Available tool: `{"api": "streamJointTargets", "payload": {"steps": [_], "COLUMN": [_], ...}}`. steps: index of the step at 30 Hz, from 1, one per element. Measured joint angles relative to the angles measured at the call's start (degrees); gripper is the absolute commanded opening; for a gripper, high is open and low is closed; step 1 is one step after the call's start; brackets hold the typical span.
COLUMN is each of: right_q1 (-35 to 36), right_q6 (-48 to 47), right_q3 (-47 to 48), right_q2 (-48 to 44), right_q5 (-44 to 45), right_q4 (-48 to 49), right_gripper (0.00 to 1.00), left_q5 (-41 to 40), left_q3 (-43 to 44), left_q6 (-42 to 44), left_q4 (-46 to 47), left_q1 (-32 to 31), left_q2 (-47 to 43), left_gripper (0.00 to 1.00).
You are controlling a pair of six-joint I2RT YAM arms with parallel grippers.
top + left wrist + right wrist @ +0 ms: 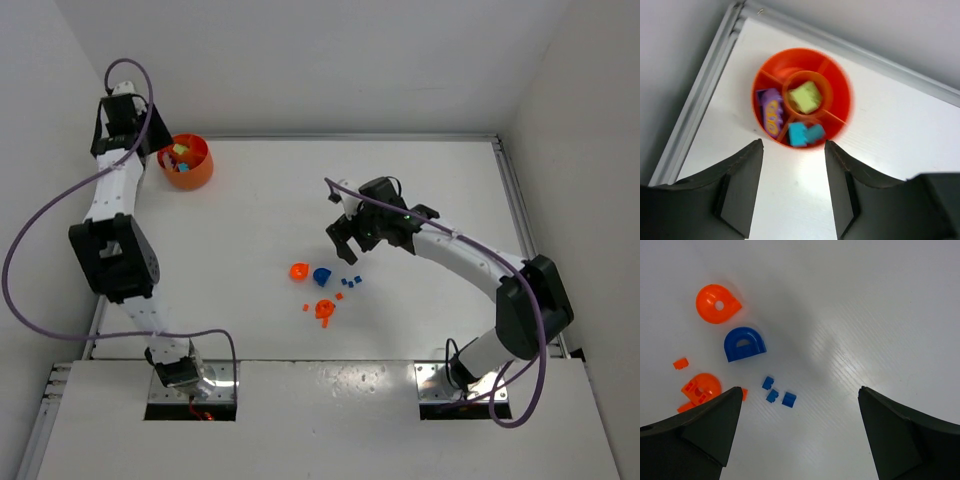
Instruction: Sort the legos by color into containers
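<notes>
White tabletop (260,200) under flat light: my right gripper (800,390) hangs with jaws spread wide and empty over the loose legos (322,274). My left gripper (792,145), jaws likewise parted with nothing between them, looks down on the bowl (840,85) just beyond its tips. Ahead of the right jaws, toward the left finger, lie a blue arch (744,343) and an orange teardrop (716,303) farther out. Three blue bits (776,392) lie nearest the gap, and an orange round piece (701,387) is partly cut off by that finger. A purple piece (770,111), a lime piece (805,97) and teal pieces (805,134) sit in separate compartments. I judge the pieces light, stiff and slick; the arch looks best pinched across its flat faces, and the bits may skid or tip. The left wrist view is smeared, so studs are unreadable, and I cannot tell whether the bowl's far compartment holds anything.
</notes>
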Motion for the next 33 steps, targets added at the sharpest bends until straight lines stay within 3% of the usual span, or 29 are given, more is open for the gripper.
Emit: {"api": "streamJointTargets", "payload": {"steps": [2, 6, 11, 16, 22, 24, 31, 33], "right_q1": [-0.17, -0.5, -1.11, -0.39, 3.37, 4.7, 5.33, 4.63], "right_q6": [-0.37, -2.03, -5.86, -9.64, -12.22, -12.63, -6.54, -3.39], "right_q3": [-0.02, -0.31, -2.32, -4.24, 0.72, 5.44, 23.34, 25.24], "right_q2": [-0.5, -1.09, -0.85, 0.85, 7.32, 11.02, 26.12, 28.92], "right_q5": [-0.07, -0.39, -3.3, -6.8, -10.25, -11.78, -24.39, -27.54], "right_q4": [-0.07, -0.48, -3.5, -5.64, -7.19, -8.33, -9.53, -9.6], "right_gripper": [0.95, 0.85, 0.75, 0.79, 0.85, 0.82, 0.53, 0.52], "left_q5": [3.58, 15.56, 30.14, 38.4, 42.45, 44.02, 48.48, 48.76], "left_q3": [-3.56, -15.65, -28.24, -38.12, -41.68, -41.79, -42.6, -42.75], "left_q6": [1.2, 6.86, 15.41, 20.85, 22.14, 21.99, 20.72, 20.37], "left_q4": [-0.11, 2.54, -1.66, -8.66, -12.5, -12.55, -13.07, -13.35], "left_q1": [0.0, 0.0, -1.38, -2.93, -2.93, -2.93, -2.93, -2.93], "left_q2": [-7.06, -24.52, -39.3, -45.09, -50.29, -51.52, -50.29, -49.75], "left_gripper": [0.58, 0.68, 0.68, 0.7, 0.72, 0.72, 0.72, 0.72]}}
